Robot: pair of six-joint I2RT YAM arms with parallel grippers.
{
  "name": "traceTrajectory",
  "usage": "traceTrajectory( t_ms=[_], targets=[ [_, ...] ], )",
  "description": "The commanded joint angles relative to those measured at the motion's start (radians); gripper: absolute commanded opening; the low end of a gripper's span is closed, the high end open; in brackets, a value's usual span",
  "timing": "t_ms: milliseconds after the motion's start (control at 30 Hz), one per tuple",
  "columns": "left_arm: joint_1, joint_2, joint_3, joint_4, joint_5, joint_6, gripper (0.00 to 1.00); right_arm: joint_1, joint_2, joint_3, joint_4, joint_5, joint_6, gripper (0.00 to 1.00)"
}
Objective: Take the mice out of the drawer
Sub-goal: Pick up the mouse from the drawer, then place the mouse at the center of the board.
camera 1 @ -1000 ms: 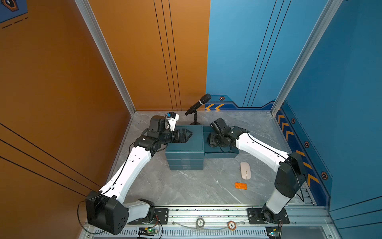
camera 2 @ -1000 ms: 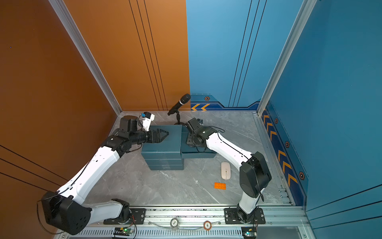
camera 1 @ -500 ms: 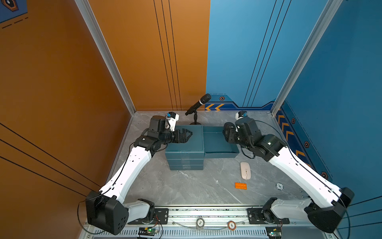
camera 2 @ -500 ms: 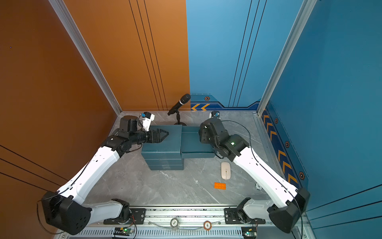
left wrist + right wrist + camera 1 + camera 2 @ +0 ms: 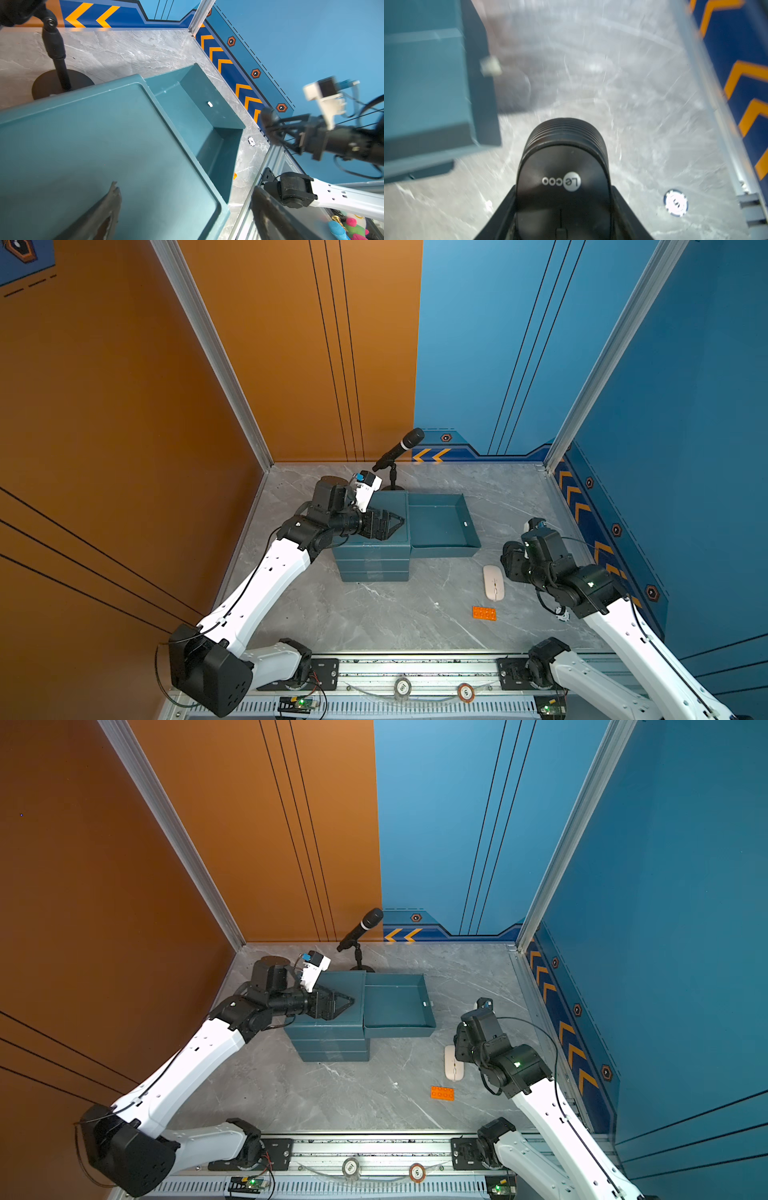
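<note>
Cabinet (image 5: 374, 560) first: my left gripper (image 5: 388, 524) sits low over its top, jaws spread with nothing between them, placed to brace it, I'd say. Next along, the pulled-out drawer (image 5: 444, 551) shows bare floor. Then the cream mouse (image 5: 493, 583), flat on the table (image 5: 374, 614), and just beside it my right gripper (image 5: 512, 566), clamped on a black mouse (image 5: 563, 166) above the table. I'd lower it level, clear of the cream one and the orange studded plate (image 5: 484, 612), letting go only at touchdown.

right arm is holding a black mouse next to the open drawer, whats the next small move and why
Probably lower the black mouse onto the table beside the pale mouse and let go. The right gripper clamps it above the table, clear of the drawer.
</note>
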Motion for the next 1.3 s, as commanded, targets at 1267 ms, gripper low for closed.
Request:
traceTrajectory(
  t_ms=[1267],
  targets=[
    [-0.025, -0.056, 0.020, -0.003, -0.068, 0.015, 0.98, 0.108, 0.451, -0.260, 0.486, -0.165, -0.007, 0.54]
  ],
)
